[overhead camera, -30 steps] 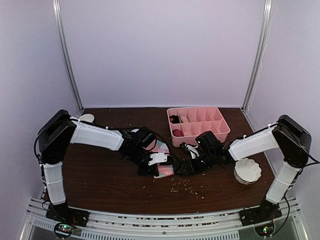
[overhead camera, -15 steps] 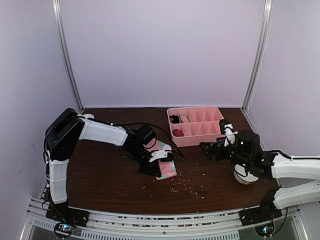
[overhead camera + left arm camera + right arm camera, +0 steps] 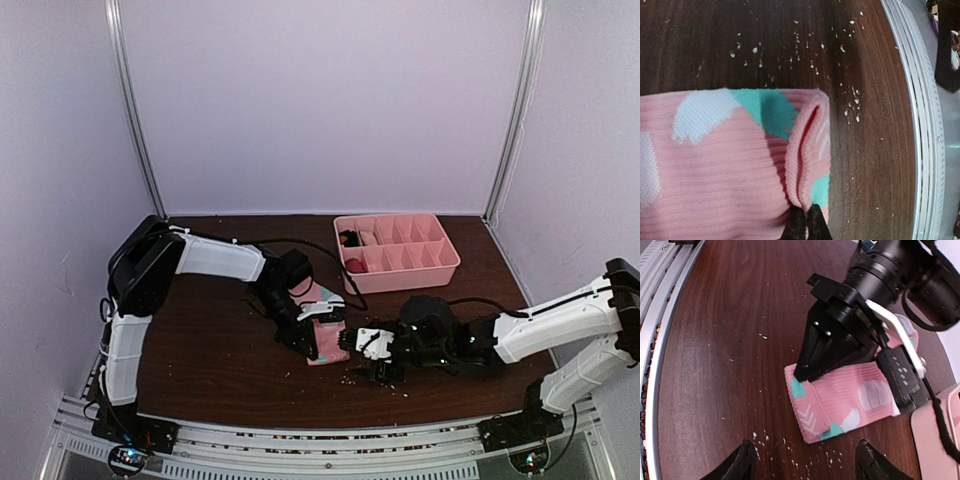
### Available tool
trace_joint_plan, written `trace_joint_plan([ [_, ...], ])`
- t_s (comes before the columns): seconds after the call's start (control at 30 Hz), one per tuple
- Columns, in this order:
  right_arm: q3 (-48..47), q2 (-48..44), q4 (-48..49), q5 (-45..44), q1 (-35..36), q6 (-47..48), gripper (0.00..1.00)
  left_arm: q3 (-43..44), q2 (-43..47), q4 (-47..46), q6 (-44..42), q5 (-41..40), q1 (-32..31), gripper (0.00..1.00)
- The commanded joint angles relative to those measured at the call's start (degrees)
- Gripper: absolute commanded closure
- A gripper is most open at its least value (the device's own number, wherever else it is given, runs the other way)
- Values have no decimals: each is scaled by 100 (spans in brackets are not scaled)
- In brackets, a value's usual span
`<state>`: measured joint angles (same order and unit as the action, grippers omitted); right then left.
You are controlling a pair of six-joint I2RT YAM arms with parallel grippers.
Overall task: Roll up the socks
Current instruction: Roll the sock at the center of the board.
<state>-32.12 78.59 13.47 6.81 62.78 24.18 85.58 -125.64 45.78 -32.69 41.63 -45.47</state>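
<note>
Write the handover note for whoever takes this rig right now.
Left gripper: shut, pinching the pink sock's folded edge.
Right gripper: open, empty, hovering over the table beside that sock.
Pink sock lies flat, one end folded over.
Beige sock: cannot pick it out; dark items sit in the tray's left compartments.
Done: first fold. Left: roll the pink sock, then the other.

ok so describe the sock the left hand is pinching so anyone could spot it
On the dark wooden table, look near the middle, left of the pink divided tray. The sock lies folded there, pinched by the left hand. Unlike the plain plastic tray, it is ribbed pink knit with mint-green and white patches.
</note>
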Motion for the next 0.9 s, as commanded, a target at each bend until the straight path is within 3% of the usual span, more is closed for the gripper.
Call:
trace_joint_plan([
  [0.0, -701, 827, -457, 386, 109, 1182, 35, 146, -593, 1015, -202, -554, 21, 100],
  [0.27, -1409, 1973, -468, 389, 3, 1682, 51, 216, -654, 1150, -272, -457, 25, 100],
  [0.63, -1577, 2434, -484, 387, -213, 1630, 71, 290, -654, 1224, -378, -427, 71, 100],
  [0.87, -1823, 2683, -954, 525, -237, 1264, 87, 396, -583, 1107, -314, -499, 215, 84],
])
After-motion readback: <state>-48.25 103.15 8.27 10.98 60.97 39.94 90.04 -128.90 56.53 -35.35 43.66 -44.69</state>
